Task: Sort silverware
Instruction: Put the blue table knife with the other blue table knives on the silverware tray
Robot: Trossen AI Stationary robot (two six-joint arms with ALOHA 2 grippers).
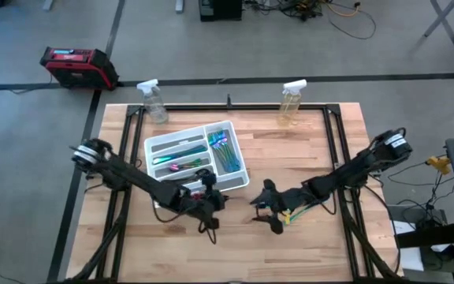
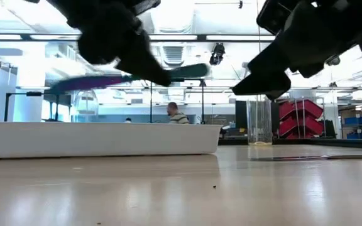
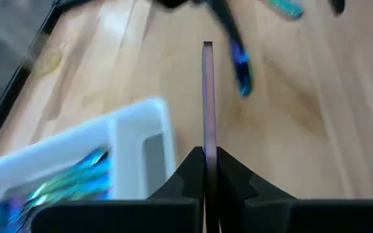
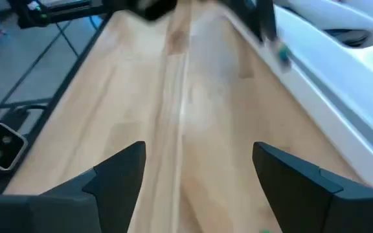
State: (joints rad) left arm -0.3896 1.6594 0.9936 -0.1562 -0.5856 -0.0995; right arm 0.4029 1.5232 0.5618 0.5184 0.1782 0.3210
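The left pincer (image 3: pixel 206 169) grips a slim purple utensil (image 3: pixel 208 97), whose long axis runs straight forward from its fingers. The white tray (image 1: pixel 236 170) lies just beside this pincer, so I judge the left arm nearer. The right pincer (image 4: pixel 196 165) stands open above bare tabletop (image 4: pixel 193 110).

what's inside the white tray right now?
The white tray holds iridescent teal, blue and magenta silverware spread across its compartments. The left gripper and its arm cover the near corner, so anything there is hidden.

Grey floor (image 1: pixel 211 47) crossed by dark lines; a red case (image 1: pixel 77 66) and cables (image 1: pixel 321 12); red shelving (image 2: pixel 303 118) under bright ceiling lights (image 2: pixel 175 12).
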